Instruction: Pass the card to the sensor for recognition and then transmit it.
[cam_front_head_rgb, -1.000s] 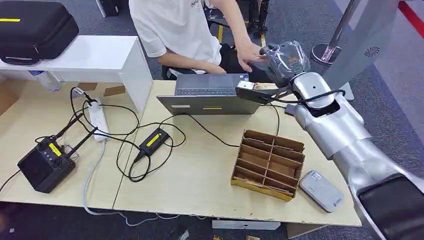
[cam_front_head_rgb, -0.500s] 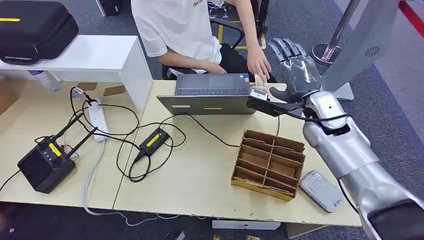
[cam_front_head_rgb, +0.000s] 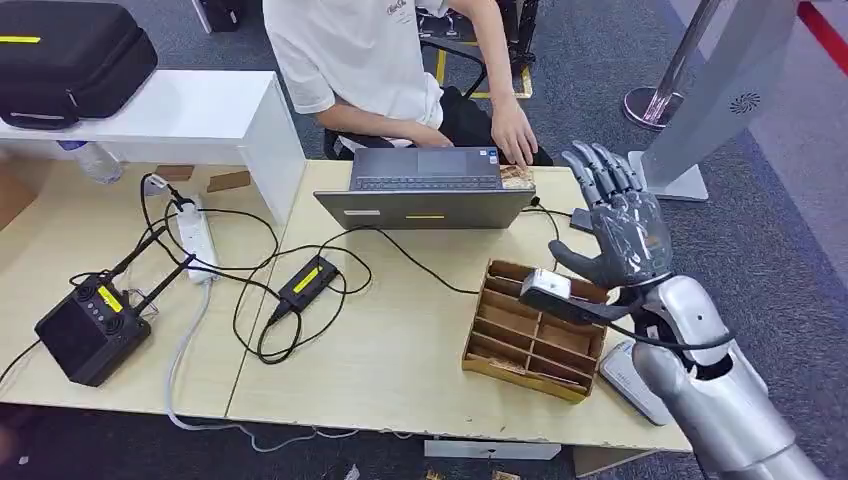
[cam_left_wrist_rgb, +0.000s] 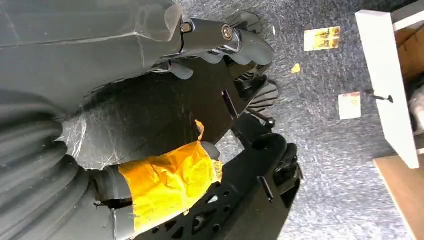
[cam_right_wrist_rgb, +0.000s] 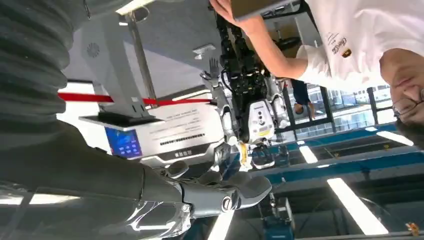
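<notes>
**Right hand spread empty above the divider box, card down by the laptop**

Here's the pale wooden table (cam_front_head_rgb: 400, 340), running the whole width. On its far side a person in a white T-shirt (cam_front_head_rgb: 350, 60) sits with one hand (cam_front_head_rgb: 515, 135) resting at the laptop's far right corner. That open grey laptop (cam_front_head_rgb: 425, 190) has its lid tipped toward us. Right of centre, near the table's edge, sits the brown cardboard divider box (cam_front_head_rgb: 520, 330), and up over its right side is the silver right hand (cam_front_head_rgb: 620, 225), palm raised, fingers (cam_front_head_rgb: 600, 165) fanned apart and holding nothing. Left hand (cam_left_wrist_rgb: 165, 55): down by the carpeted floor, fingers curled in, nothing visible in them. Just right of the box lies the flat grey card sensor (cam_front_head_rgb: 625, 375), partly behind the forearm. And the small tan patterned card (cam_front_head_rgb: 516, 177): on the table, touching the laptop's right far corner, just beneath the person's hand.
</notes>
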